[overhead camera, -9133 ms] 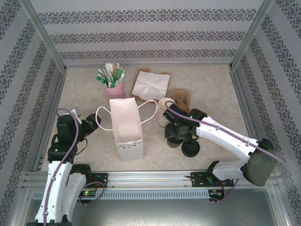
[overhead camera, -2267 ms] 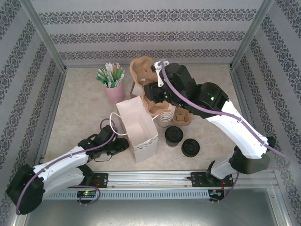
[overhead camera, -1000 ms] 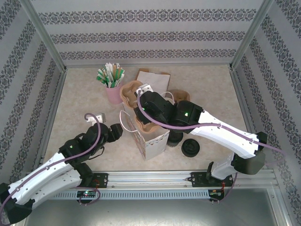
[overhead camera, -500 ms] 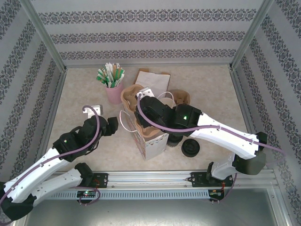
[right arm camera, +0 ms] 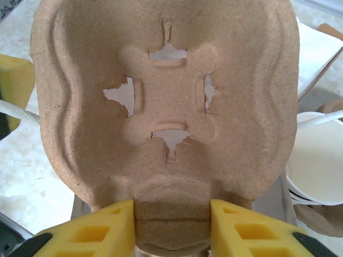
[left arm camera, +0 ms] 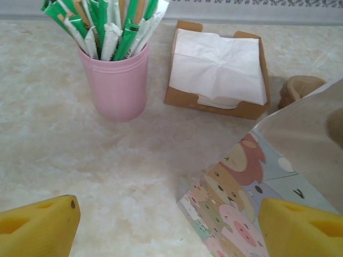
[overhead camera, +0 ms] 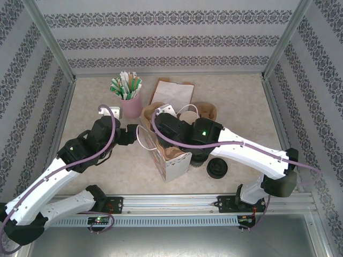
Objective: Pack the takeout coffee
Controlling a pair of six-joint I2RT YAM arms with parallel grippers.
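Compared with half a second ago, the left gripper (left arm camera: 169, 214) has swung farther from the near edge toward the bag's left handle, and the cup carrier (right arm camera: 166, 96) has sunk a little deeper into the bag (overhead camera: 174, 163).

Right gripper (right arm camera: 171, 217): its yellow fingers are clenched on the carrier's middle bridge, holding the carrier upright in the bag's mouth. The left gripper has its fingers spread wide with nothing between them, just left of the bag's printed side.

On the table the coffee cup (overhead camera: 197, 161) appears to be the dark-lidded shape just right of the bag. The right arm covers most of it, so I am not certain. It is not yet in the bag.

By my judgement the cup is light if empty and moderately heavy if filled. Its paper wall will give under a hard squeeze, and the lid could pop. It should be held around the body below the lid and kept upright.

Counted:
- One bag.
- One carrier in hand.
- One pink cup (left arm camera: 119, 80) of wrapped sticks at the far left.
- One napkin holder (left arm camera: 217, 69) beyond the bag.
- One stack of lidless cups (right arm camera: 316, 155).
- One pile of loose lids (overhead camera: 217, 168) at the near right.

How many cups or lids each stack holds I cannot tell.
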